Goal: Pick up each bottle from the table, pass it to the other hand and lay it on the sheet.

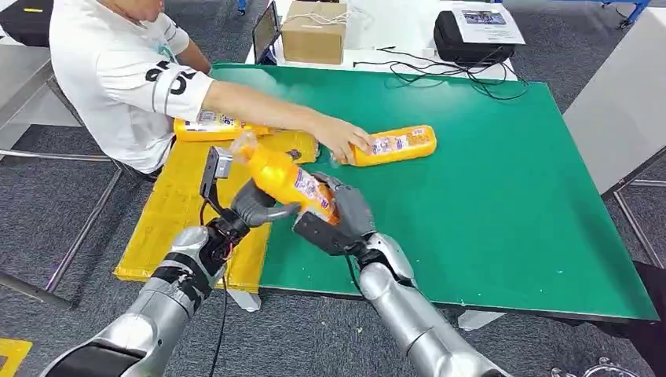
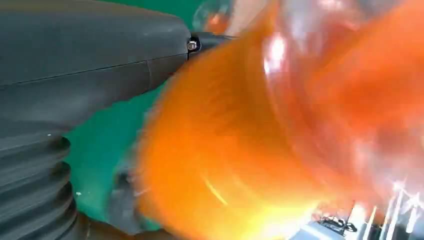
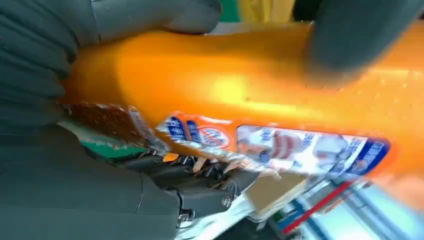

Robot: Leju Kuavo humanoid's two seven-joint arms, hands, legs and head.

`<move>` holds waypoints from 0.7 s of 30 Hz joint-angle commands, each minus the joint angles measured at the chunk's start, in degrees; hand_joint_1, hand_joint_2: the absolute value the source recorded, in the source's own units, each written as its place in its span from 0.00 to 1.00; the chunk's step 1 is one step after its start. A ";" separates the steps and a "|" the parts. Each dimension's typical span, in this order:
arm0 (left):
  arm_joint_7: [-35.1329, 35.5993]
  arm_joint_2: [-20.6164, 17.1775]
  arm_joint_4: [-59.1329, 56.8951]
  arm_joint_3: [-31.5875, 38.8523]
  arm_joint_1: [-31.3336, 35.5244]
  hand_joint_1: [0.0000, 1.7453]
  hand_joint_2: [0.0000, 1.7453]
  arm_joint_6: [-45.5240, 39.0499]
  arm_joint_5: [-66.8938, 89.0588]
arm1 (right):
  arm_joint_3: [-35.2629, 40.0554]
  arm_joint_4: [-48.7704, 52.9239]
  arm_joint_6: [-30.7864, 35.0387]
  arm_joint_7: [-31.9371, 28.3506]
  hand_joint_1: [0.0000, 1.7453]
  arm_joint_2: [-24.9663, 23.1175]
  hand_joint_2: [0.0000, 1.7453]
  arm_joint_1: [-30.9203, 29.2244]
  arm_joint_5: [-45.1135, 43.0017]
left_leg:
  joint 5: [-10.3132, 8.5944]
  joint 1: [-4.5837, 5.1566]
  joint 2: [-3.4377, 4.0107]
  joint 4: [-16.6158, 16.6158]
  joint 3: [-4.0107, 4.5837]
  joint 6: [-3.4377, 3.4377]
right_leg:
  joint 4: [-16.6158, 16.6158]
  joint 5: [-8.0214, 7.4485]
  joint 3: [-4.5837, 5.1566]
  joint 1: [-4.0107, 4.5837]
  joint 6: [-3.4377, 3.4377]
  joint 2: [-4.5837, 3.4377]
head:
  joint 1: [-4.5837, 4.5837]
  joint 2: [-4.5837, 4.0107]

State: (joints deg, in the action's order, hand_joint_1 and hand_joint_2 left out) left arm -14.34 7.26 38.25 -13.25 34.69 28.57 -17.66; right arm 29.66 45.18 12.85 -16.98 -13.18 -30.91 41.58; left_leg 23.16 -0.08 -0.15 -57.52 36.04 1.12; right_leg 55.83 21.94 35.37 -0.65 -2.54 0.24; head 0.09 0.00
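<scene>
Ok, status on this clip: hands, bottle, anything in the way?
Right hand grips the orange bottle mid-air. Left hand closing in beside it, grip unclear. Person's hand on a second bottle on the green mat, close ahead.

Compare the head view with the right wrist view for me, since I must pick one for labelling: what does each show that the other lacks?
Head view alone: a person's hand on a bottle on the green table, two more bottles on the yellow sheet, and the left robot hand at the held bottle. Right wrist view alone: that bottle's label up close. Both: the right robot hand gripping the orange bottle.
</scene>
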 commanded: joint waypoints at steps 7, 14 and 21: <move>0.62 -0.72 -4.50 -4.27 2.37 0.00 1.00 -0.10 -1.86 | 13.42 -10.48 -2.04 1.89 1.00 -0.10 1.00 -5.98 6.90 | 0.09 -0.04 0.01 -0.01 -0.18 -0.07 | 0.01 0.09 -0.20 0.04 0.07 -0.02 | 0.02 0.00; 1.14 -1.53 -3.59 -4.17 1.22 0.00 1.00 0.33 -3.34 | 15.31 -8.64 -2.36 2.31 1.00 1.07 1.00 -6.03 8.19 | 0.15 -0.05 -0.01 -0.04 -0.24 -0.10 | 0.04 0.16 -0.27 0.05 0.11 0.00 | 0.00 0.00; 1.14 -1.53 -3.59 -4.17 1.22 0.00 1.00 0.33 -3.34 | 15.31 -8.64 -2.36 2.31 1.00 1.07 1.00 -6.03 8.19 | 0.08 -0.03 -0.03 -0.03 -0.13 -0.06 | 0.03 0.10 -0.15 0.02 0.07 0.02 | 0.02 0.00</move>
State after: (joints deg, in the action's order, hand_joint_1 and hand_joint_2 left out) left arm -13.86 6.23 36.98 -14.88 32.92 28.83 -21.09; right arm 39.21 39.28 11.67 -14.08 -12.57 -35.08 49.11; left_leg 23.14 -0.08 -0.17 -57.52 36.08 1.10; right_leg 55.83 21.94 35.37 -0.65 -2.54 0.25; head 0.11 0.00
